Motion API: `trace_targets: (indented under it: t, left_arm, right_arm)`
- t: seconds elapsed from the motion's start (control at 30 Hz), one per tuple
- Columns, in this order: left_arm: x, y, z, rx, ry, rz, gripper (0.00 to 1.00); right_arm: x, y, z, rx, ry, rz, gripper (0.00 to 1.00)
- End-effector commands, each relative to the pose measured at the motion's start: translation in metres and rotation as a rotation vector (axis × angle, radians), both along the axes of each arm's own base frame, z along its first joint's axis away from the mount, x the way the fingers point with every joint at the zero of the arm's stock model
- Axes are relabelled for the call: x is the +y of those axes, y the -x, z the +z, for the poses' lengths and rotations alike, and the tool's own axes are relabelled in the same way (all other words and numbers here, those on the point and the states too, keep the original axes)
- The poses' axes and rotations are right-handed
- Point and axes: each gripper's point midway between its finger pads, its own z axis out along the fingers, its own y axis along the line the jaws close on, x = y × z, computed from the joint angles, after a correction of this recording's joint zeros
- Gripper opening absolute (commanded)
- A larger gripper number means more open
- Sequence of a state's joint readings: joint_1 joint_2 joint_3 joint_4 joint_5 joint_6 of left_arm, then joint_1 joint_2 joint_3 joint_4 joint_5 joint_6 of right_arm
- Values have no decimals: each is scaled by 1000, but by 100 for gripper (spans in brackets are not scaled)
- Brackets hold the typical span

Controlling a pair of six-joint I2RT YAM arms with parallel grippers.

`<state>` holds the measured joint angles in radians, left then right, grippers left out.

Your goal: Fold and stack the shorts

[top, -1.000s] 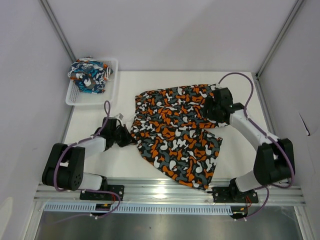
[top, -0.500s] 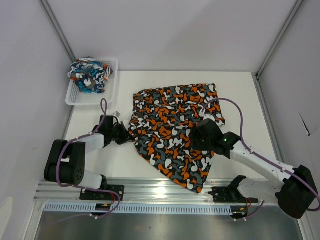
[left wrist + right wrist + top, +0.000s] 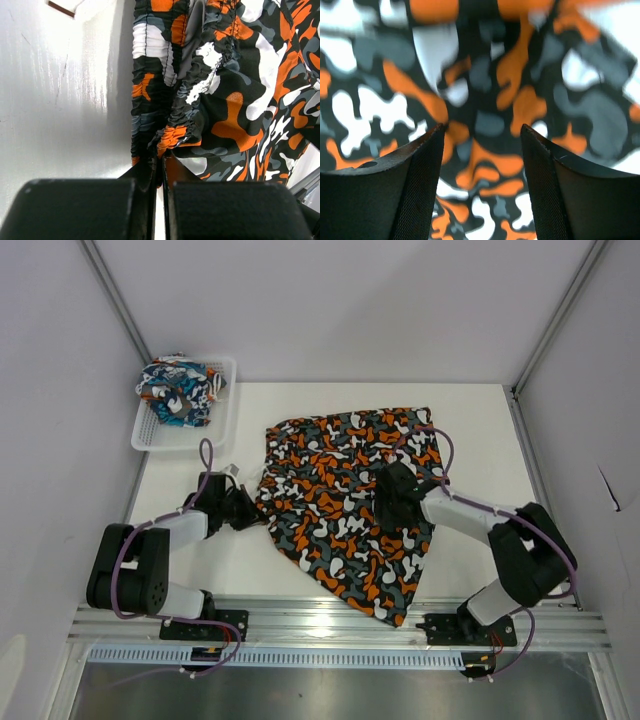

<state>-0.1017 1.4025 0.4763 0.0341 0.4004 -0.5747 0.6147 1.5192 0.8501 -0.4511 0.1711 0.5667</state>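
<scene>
White walls close in a pale tabletop (image 3: 480, 430). From above, the camouflage shorts (image 3: 340, 510) lie spread across its middle, one leg reaching toward the near edge, while the cartoon-print shorts (image 3: 178, 390) sit bundled in the mesh basket (image 3: 175, 447) at the far left corner. The left pincer (image 3: 246, 512) meets the garment's left edge, and the right pincer (image 3: 388, 502) hangs over the cloth right of centre. The left wrist view shows the left pincer (image 3: 161, 165) pressed together on the gathered elastic waistband (image 3: 175, 135), pinching a small bunch of it low over the tabletop. The right wrist view is blurred. The right pincer (image 3: 482, 135) stands spread with nothing between its fingers and the print close beneath, and contact cannot be told. The step in hand looks like folding the camouflage pair. To do it well, the left pincer should hold the waistband fixed as an anchor. The right should go for an outer edge rather than mid-cloth, catch every layer there, carry it across until the edges line up, and lay it flat without dragging the rest.
</scene>
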Motion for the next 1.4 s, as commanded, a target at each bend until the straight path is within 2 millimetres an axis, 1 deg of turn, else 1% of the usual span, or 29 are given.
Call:
trace_targets:
  t: [0.0,0.03,0.07,0.1,0.13,0.17,0.2,0.23,0.27,0.3,0.33,0.37,0.4,0.47,0.5,0.57,0.6,0.7,0.8,0.83,0.87,0.93,1.07,1.17,1.2,1.27,1.3,1.33,1.37]
  left_arm:
    - [6,-5,5,-21,-17,22,1]
    - [6,-5,5,-19,-16,23,2]
    - [6,-7,5,-19,-15,27,2]
    - [6,-8,6,-18,-13,27,2]
    - [5,-8,6,-14,-11,27,2]
    - [5,-9,7,-15,-9,26,3]
    - [5,-11,8,-19,-10,29,3]
    - [5,-13,10,-21,-9,32,3]
    - [4,-14,11,-27,-4,34,4]
    - [3,-17,14,-30,4,33,4]
    - [2,-19,16,-30,11,40,4]
    - [2,-21,18,-35,15,39,4]
    - [1,-27,23,-46,19,40,4]
    - [1,-29,24,-40,21,48,4]
    - [2,-35,29,-56,16,53,4]
    - [2,-37,30,-58,16,58,4]
    - [2,-37,31,-60,15,55,5]
    - [3,-34,28,-58,9,50,13]
    - [4,-25,21,-41,3,50,26]
    - [4,-23,20,-40,5,50,32]
    - [4,-17,16,-28,5,49,34]
    - [4,-14,13,-25,4,49,39]
    - [5,-10,12,-26,4,46,42]
    - [5,-8,12,-28,3,45,43]
    - [6,-4,8,-20,-1,46,43]
    - [8,-1,8,-26,-7,49,48]
    - [8,1,7,-26,-9,53,52]
    - [8,3,6,-26,-8,56,60]
    - [8,5,8,-38,-5,58,64]
  right_arm:
    - [8,-37,7,-50,-5,-1,64]
    - [8,-42,5,-42,-5,-2,64]
    - [7,-56,10,-53,-10,-9,64]
    - [4,-58,-1,-20,9,-12,64]
    - [4,-63,-2,-15,9,-12,64]
    - [0,-76,2,-24,8,-22,64]
    - [-2,-80,-7,-1,21,-27,64]
    - [-3,-85,-9,8,20,-30,64]
    - [-5,-99,-4,0,15,-42,64]
    - [-8,-103,-15,27,29,-41,64]
    - [-6,-109,-17,32,24,-38,64]
    - [-3,-124,-9,14,19,-38,64]
    - [-7,-128,-21,42,40,-41,64]
    - [-9,-140,-25,48,46,-46,63]
    - [-9,-152,-27,46,40,-51,63]
    - [-11,-161,-27,46,38,-59,62]
    - [-11,-170,-22,31,27,-65,62]
    - [-12,-174,-7,-1,27,-54,68]
    - [-15,-167,14,-40,12,-50,74]
    - [-19,-158,13,-34,15,-50,75]
    - [-19,-156,31,-72,-8,-54,75]
    - [-22,-147,45,-100,-36,-62,77]
    - [-38,-110,79,-152,-82,-111,81]
    - [-45,-84,88,-148,-95,-134,83]
    - [-47,-69,91,-149,-107,-148,83]
    - [-52,-48,88,-126,-95,-164,84]
    - [-51,-32,85,-116,-103,-185,84]
    - [-54,-21,81,-100,-95,-202,84]
    - [-56,-14,79,-98,-96,-222,84]
